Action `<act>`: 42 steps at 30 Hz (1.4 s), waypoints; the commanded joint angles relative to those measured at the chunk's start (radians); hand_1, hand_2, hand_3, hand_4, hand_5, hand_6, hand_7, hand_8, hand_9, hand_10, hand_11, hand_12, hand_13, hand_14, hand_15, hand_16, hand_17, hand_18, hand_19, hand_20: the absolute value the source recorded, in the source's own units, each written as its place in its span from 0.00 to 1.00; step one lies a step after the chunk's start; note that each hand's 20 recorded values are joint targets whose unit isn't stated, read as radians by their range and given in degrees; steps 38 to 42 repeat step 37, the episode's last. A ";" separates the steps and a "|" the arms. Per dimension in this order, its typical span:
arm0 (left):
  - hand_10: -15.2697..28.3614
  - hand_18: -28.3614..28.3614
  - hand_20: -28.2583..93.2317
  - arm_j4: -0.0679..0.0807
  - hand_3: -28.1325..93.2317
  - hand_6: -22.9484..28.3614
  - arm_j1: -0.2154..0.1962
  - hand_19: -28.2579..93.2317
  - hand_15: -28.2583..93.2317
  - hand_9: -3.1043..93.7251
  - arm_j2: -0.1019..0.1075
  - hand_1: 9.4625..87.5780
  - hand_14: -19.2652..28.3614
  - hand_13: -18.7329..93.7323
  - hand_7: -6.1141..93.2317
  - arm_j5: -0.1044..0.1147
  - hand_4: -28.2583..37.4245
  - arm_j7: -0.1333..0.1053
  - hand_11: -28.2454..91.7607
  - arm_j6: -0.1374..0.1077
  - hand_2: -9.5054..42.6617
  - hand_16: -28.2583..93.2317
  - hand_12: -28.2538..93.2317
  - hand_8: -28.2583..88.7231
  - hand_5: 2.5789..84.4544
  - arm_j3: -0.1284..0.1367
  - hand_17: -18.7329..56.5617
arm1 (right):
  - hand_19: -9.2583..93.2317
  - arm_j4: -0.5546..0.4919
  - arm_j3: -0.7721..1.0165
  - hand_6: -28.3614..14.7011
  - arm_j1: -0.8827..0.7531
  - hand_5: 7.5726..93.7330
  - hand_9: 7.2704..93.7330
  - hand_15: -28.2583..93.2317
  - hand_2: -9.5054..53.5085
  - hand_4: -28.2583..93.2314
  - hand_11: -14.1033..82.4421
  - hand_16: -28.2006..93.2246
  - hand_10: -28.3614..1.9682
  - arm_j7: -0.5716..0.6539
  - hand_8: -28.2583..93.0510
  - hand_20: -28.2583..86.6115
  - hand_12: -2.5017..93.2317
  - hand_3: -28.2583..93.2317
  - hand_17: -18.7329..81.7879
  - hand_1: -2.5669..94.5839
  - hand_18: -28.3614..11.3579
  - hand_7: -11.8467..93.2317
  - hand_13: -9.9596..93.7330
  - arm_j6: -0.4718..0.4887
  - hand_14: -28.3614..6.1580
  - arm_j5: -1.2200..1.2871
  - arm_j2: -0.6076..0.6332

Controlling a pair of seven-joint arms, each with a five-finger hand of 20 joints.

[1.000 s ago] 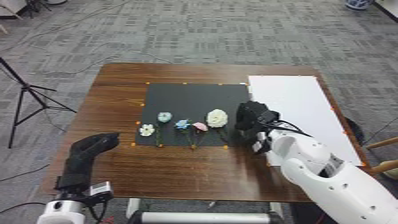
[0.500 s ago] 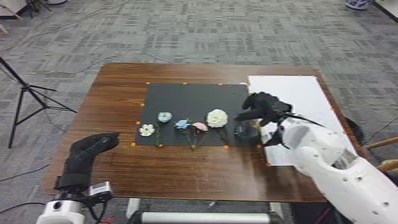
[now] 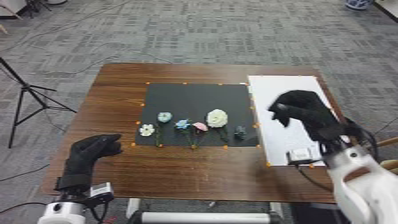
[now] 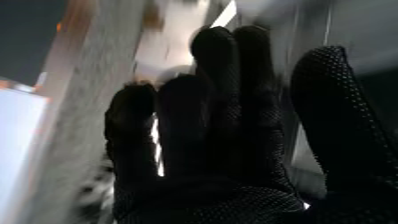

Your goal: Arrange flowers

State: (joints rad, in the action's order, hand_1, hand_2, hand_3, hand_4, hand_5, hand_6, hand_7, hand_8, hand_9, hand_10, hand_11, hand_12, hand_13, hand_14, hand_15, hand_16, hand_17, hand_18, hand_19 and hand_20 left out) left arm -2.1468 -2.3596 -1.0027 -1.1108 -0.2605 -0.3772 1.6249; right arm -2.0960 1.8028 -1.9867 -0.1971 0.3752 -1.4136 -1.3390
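My right hand (image 3: 304, 107) is held over the white sheet in the head view, apart from the flowers, with nothing in it. In the right wrist view the same hand (image 4: 209, 145) has its fingers partly curled. On the black sheet lie a white flower (image 3: 147, 130), a pale blue flower (image 3: 164, 117), a light blue flower (image 3: 182, 124), a pink flower (image 3: 200, 127), a large white flower (image 3: 217, 118) and a small dark item (image 3: 240, 132), side by side near the lower edge. My left hand (image 3: 95, 146) rests with relaxed fingers over the table's left side.
The black sheet (image 3: 195, 97) and the white sheet (image 3: 275, 90) lie next to each other on the brown table (image 3: 204, 172), with orange marks along their edges. A black tripod (image 3: 26, 86) stands on the floor to the left.
My right hand has moved right, away from the black sheet, uncovering the small dark item beside the large white flower. The left hand has hardly moved.
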 commanded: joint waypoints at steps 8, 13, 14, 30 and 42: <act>0.62 1.00 0.96 -0.035 0.75 0.30 0.099 1.00 1.00 0.89 0.001 0.40 0.74 0.89 0.81 -0.163 0.27 -0.013 0.89 -0.070 0.06 0.77 0.80 0.66 0.84 -0.090 0.81 | 1.00 0.006 -0.085 0.90 -0.099 0.81 0.97 1.00 0.06 0.13 0.93 0.97 0.74 -0.089 0.75 0.93 0.95 0.88 0.65 0.35 0.09 0.85 0.91 -0.459 0.38 0.257 -0.080; 0.62 1.00 0.96 -0.033 0.76 0.29 0.104 1.00 1.00 0.90 -0.015 0.38 0.75 0.90 0.80 -0.155 0.26 0.002 0.90 0.005 0.09 0.77 0.81 0.70 0.87 -0.076 0.84 | 1.00 0.035 -0.067 0.90 -0.074 0.84 1.00 1.00 0.11 0.13 0.94 0.96 0.77 -0.093 0.78 0.95 0.93 0.88 0.72 0.32 0.09 0.85 0.94 -0.315 0.42 0.186 -0.080; 0.62 1.00 0.96 -0.034 0.76 0.30 0.113 1.00 1.00 0.90 -0.017 0.38 0.75 0.90 0.80 -0.159 0.26 0.000 0.90 0.018 0.09 0.77 0.81 0.71 0.88 -0.077 0.84 | 1.00 0.036 -0.066 0.90 -0.069 0.84 1.00 1.00 0.12 0.13 0.94 0.96 0.77 -0.097 0.79 0.95 0.93 0.88 0.72 0.32 0.09 0.85 0.94 -0.311 0.43 0.189 -0.066; 0.63 1.00 0.96 -0.003 0.77 0.30 0.153 1.00 1.00 0.90 -0.046 0.36 0.77 0.90 0.79 -0.173 0.23 -0.014 0.90 0.033 0.10 0.78 0.81 0.74 0.89 -0.118 0.83 | 1.00 0.069 -0.056 0.90 -0.041 0.84 1.00 1.00 0.15 0.13 0.94 0.96 0.78 -0.159 0.78 0.95 0.92 0.88 0.72 0.32 0.08 0.85 0.94 -0.253 0.43 0.198 -0.078; 0.63 1.00 0.96 0.004 0.77 0.30 0.163 1.00 1.00 0.90 -0.049 0.35 0.78 0.90 0.79 -0.157 0.23 -0.023 0.90 0.038 0.10 0.77 0.81 0.74 0.89 -0.123 0.82 | 1.00 0.071 -0.067 0.90 -0.033 0.84 1.00 1.00 0.15 0.13 0.94 0.96 0.77 -0.155 0.78 0.95 0.92 0.88 0.72 0.32 0.08 0.85 0.94 -0.241 0.43 0.212 -0.075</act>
